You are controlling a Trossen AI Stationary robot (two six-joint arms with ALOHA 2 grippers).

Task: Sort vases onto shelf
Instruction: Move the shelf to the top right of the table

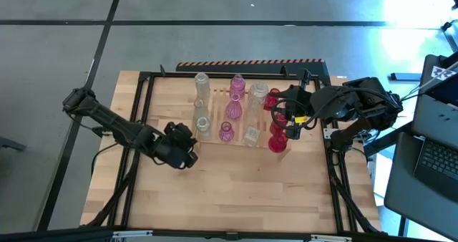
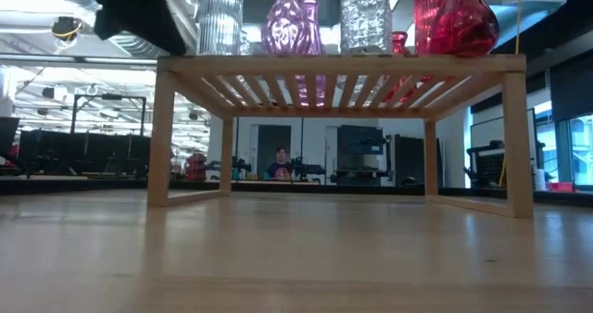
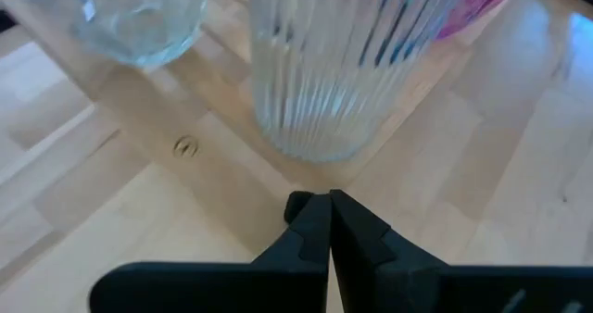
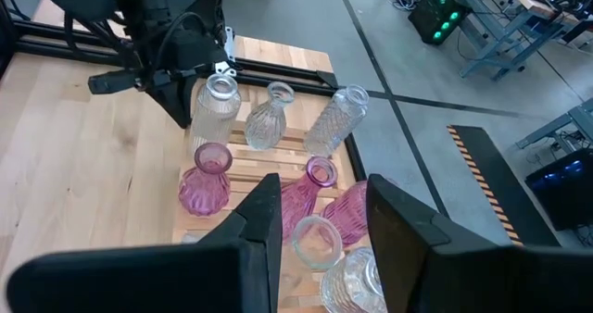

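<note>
The wooden shelf [image 1: 215,107] stands mid-table at the far side, with vases upright on its slats: clear ones [image 1: 202,124] on its left, pink ones [image 1: 232,110] in the middle, red ones [image 1: 278,139] on its right. My left gripper [image 3: 329,211] is shut, at the shelf's near left corner. It points at the foot of a ribbed clear vase [image 3: 343,63], a little short of it. My right gripper [image 4: 320,216] hangs open high above the shelf's right side, with nothing between its fingers. The pink vases [image 4: 206,179] show far below it.
A black frame [image 1: 143,92] runs around the tabletop. In the low view the shelf [image 2: 343,65] stands on legs, with open space under it. Bare tabletop [image 1: 236,192] lies on the near side of the shelf. A laptop [image 1: 436,163] sits off the table's right edge.
</note>
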